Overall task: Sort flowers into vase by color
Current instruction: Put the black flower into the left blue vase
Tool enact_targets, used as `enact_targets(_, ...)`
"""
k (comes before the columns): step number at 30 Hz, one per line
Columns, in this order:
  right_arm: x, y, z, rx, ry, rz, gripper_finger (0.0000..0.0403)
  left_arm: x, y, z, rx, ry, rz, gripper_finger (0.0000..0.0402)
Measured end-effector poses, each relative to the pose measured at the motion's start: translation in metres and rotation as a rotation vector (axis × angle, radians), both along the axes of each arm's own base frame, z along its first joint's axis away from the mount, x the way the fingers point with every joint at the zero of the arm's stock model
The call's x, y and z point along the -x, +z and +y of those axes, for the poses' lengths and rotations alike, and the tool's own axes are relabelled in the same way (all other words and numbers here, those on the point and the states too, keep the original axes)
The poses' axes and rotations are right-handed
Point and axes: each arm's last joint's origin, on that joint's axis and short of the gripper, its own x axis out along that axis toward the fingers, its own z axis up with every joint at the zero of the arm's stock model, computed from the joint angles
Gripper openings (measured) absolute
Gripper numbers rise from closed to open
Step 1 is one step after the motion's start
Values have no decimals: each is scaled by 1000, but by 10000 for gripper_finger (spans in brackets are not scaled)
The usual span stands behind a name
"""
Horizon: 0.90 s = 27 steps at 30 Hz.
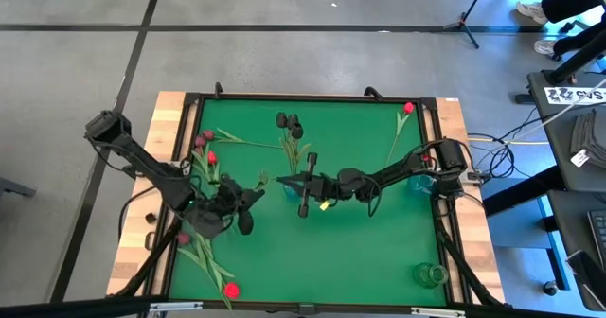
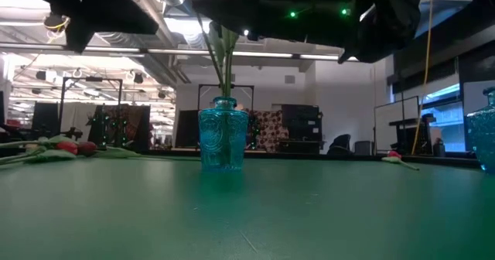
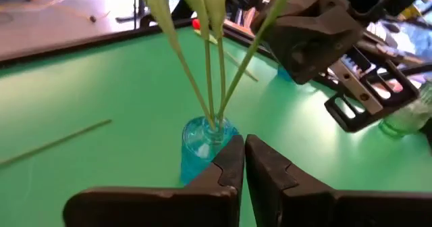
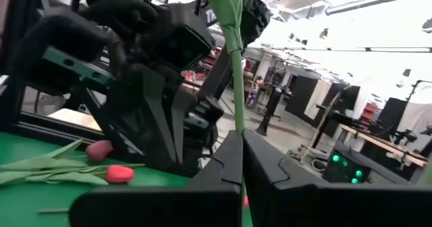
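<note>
**Flowers: three stems in the blue vase, one held up by the right gripper, the rest lying on the green tabletop**

Flowers with black heads (image 1: 290, 123) stand in a blue glass vase (image 2: 223, 143) near the middle of the tabletop (image 1: 379, 252); in the high view their heads lean toward the top of the frame. The left wrist view shows three green stems (image 3: 212, 85) entering the vase mouth.

Loose flowers: a cluster with red and maroon heads (image 1: 205, 150) at the left of the high view, one red flower (image 1: 407, 110) at upper right, one red flower (image 1: 230, 289) at lower left.

Left gripper (image 1: 258, 184) sits just left of the vase in the high view. Its fingers (image 3: 229, 163) are nearly together, a narrow gap between them, nothing held.

Right gripper (image 1: 287, 180) reaches in from the right, close to the vase. Its fingers (image 4: 226, 163) are closed; a green stem (image 4: 237, 71) rises in line with the slit between them, pinched there.

A second blue vase (image 1: 418, 181) stands at the right edge, and a clear glass vase (image 1: 431, 274) at lower right.
</note>
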Motion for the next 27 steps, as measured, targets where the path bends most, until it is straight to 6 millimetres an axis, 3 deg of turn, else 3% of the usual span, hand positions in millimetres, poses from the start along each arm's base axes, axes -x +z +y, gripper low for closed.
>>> enact_targets(8, 0, 0, -1, -48, -20, -4, 1, -10, 5, -6, -65, -144, 22, 78)
enact_targets(14, 0, 0, 0, -85, -11, -11, 1, -5, 10, -10, -216, -67, 8, 119)
enact_targets(17, 0, 1, 0, -101, -5, -19, 1, -11, 17, -6, -217, -70, -23, 126)
enact_targets(27, 3, 5, 10, -188, 50, -65, 1, -14, 28, -7, -513, -112, 64, 127)
